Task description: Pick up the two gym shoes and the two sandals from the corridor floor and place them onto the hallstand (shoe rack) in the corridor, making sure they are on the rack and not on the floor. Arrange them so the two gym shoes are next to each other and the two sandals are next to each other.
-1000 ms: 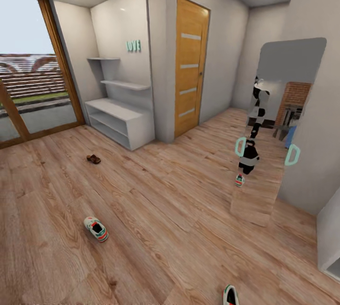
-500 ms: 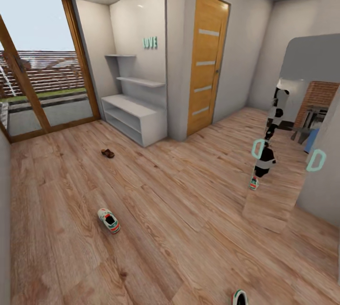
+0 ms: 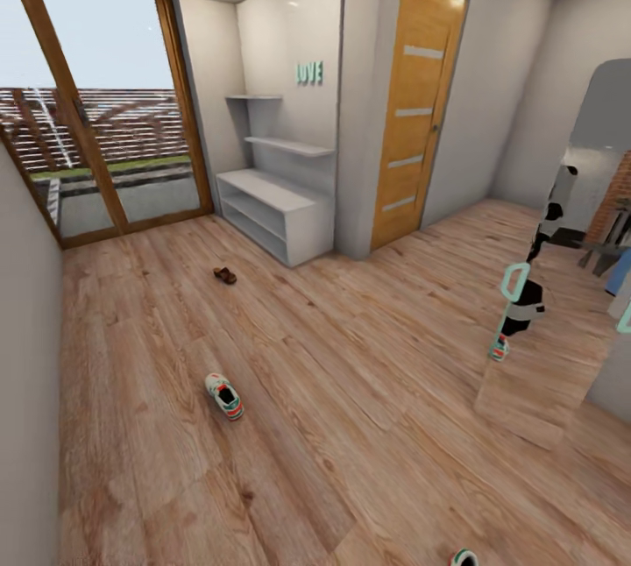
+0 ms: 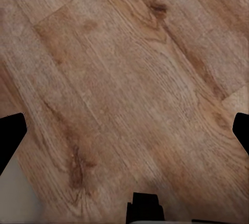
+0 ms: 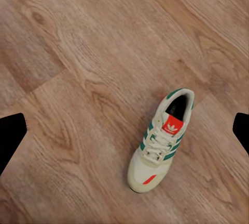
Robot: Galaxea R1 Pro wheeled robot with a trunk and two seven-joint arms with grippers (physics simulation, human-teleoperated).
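One shoe (image 3: 225, 396) mid-floor (image 3: 350, 391), second (image 5: 162, 140) beneath my right gripper (image 5: 124, 130), jaws spread wide. Sandal (image 3: 225, 275) near rack (image 3: 276, 214). I see left gripper (image 4: 124, 130) likewise spread, holding nothing.

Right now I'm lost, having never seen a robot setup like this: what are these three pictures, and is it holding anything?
These are simulator renders from a wheeled robot with two arms. The wide picture comes from its head camera, looking down a corridor: a pale-grey hallstand stands in an alcove, and on the wood floor lie a brown sandal and a gym shoe. Another shoe peeks in at the bottom edge. The other two pictures come from cameras near each gripper, looking straight down. The left one sees bare planks; the right one sees a gym shoe lying on the floor. The dark tips at the edges stand wide apart with nothing between them, so it holds nothing.
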